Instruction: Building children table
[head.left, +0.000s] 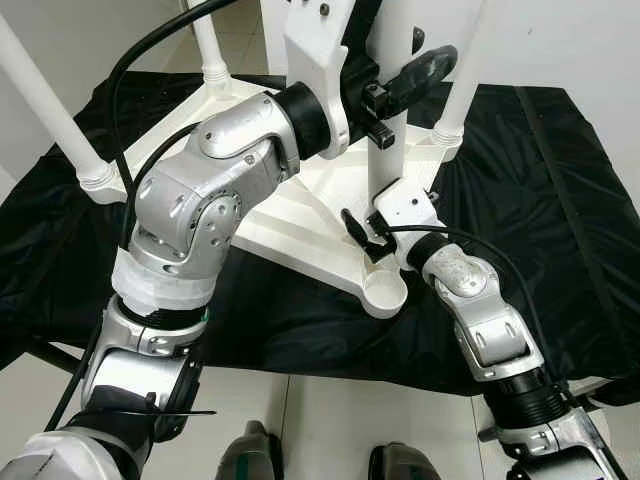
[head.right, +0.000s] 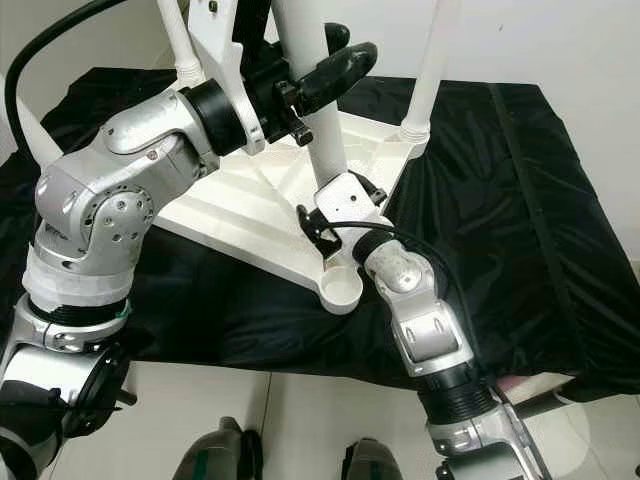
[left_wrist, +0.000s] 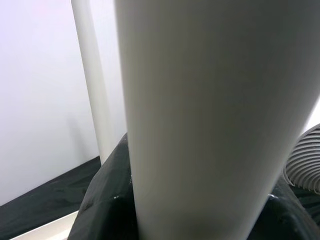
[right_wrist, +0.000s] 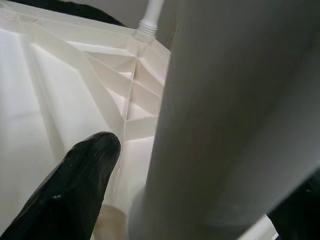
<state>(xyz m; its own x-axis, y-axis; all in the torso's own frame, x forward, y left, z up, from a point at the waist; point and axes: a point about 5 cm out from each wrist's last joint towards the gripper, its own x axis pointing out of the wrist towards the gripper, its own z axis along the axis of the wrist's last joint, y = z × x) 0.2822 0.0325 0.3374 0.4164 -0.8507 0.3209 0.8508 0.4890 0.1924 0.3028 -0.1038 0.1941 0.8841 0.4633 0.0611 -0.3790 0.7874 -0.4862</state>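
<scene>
A white children's table top (head.left: 300, 215) lies upside down on a black cloth (head.left: 560, 200), ribs facing up. Three white legs (head.left: 45, 95) (head.left: 207, 40) (head.left: 460, 70) stand in its corner sockets. The near corner socket (head.left: 385, 290) is an empty round cup. A fourth white leg (head.left: 385, 110) stands upright over the top, just behind that socket. My left gripper (head.left: 400, 85) is shut on it high up. My right gripper (head.left: 368, 238) is open at its lower end; the right wrist view has the leg (right_wrist: 225, 125) beside one black finger (right_wrist: 75, 190).
The cloth covers a low platform whose front edge runs just before my feet (head.left: 250, 455), on pale floor. A black cable (head.left: 140, 60) loops over my left arm. White walls stand close behind. The cloth to the right of the table top is bare.
</scene>
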